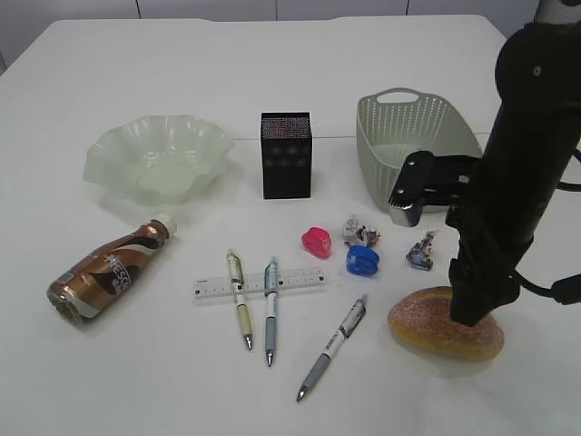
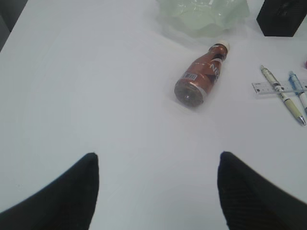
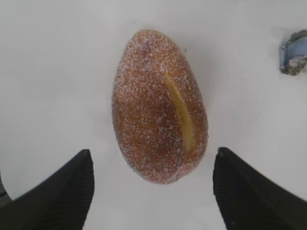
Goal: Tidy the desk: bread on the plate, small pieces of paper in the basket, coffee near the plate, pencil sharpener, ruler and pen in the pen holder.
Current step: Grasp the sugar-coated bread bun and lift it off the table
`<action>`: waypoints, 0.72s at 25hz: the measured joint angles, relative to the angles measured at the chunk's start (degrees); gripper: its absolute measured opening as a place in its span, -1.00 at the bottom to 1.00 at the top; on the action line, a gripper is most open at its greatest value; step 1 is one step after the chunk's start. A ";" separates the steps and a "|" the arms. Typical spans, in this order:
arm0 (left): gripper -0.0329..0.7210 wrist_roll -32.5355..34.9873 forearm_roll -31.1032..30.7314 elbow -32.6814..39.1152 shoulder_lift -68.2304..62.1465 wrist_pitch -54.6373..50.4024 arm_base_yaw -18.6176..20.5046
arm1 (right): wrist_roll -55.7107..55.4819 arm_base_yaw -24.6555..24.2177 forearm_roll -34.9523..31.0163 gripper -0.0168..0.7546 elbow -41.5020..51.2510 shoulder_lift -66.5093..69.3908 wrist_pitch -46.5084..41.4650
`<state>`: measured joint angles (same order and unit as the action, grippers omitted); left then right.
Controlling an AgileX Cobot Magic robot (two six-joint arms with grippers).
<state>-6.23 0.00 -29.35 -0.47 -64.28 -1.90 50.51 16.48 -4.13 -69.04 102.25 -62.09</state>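
Note:
The sugared bread lies on the table at the front right. My right gripper hangs open just above it, one finger on each side of its near end, not touching. My left gripper is open over bare table, nothing between its fingers. The coffee bottle lies on its side ahead of it, below the green wavy plate. Ruler, three pens, pink sharpener and blue sharpener lie mid-table. Crumpled paper pieces sit near the bread.
The black pen holder stands at the back centre. The pale green basket is at the back right, partly behind my right arm. Another paper piece lies beside that arm.

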 joint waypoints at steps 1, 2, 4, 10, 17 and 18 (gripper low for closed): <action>0.57 0.00 0.00 0.00 0.00 0.00 0.00 | -0.47 0.00 0.35 0.59 0.00 0.50 0.04; 0.57 0.00 0.00 0.00 0.00 0.00 0.00 | -0.92 0.00 0.63 0.59 0.00 1.01 0.04; 0.57 0.00 0.00 0.00 0.00 0.00 0.00 | -1.58 0.00 1.13 0.59 0.00 1.72 0.18; 0.57 0.00 0.00 0.00 0.00 0.00 0.00 | -2.35 0.00 1.73 0.59 0.31 1.96 1.78; 0.57 0.00 0.00 0.00 0.00 0.00 0.00 | -3.49 0.00 2.79 0.59 3.81 1.96 5.07; 0.57 0.00 0.00 0.00 0.00 0.00 0.00 | -3.49 0.00 3.19 0.59 4.35 1.96 5.41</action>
<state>-6.23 0.00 -29.35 -0.47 -64.28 -1.90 47.02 16.48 -0.94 -64.69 104.20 -56.68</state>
